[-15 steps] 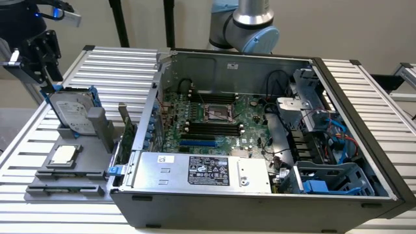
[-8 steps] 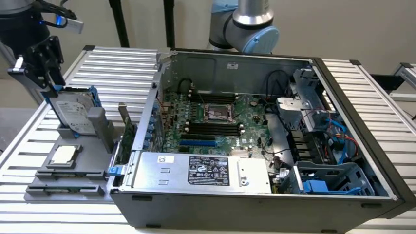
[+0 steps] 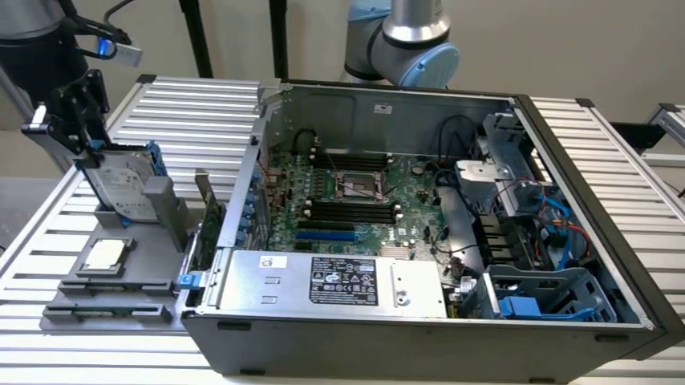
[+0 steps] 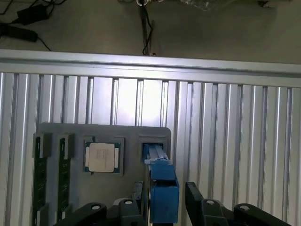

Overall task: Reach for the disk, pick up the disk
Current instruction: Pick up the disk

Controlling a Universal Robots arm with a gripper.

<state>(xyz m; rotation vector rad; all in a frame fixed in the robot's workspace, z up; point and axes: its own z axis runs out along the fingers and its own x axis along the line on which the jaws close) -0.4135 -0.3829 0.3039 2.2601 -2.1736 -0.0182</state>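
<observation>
Open wide, the pincer [image 3: 79,141] hangs over the table's [image 3: 192,104] edge at the exterior view's left, its two black fingers [image 4: 194,200] straddling the top edge of the disk [image 3: 120,186] with nothing gripped. In the wrist view a gap shows between the disk's blue frame and one finger; the other finger sits very close, and I cannot tell whether it touches. The disk stands upright, slightly tilted, in a slot of a grey tray [image 3: 64,317] that lies flat near that same edge. A square chip [image 3: 105,255] rests in a recess of the tray beside the disk, and two dark memory sticks [image 4: 40,181] lie in slots on the chip's other side. The table is made of ribbed, pale aluminium slats and is closed off by a plain rail. An open computer case [image 3: 428,337] takes up the table's middle and the exterior view's right, showing its green board [image 3: 354,200] and a silver box [image 3: 268,281] with a black label. Beyond the rail lies a light floor [image 4: 211,33] with black cables [image 4: 23,19], and a pale wall stands behind the case.
</observation>
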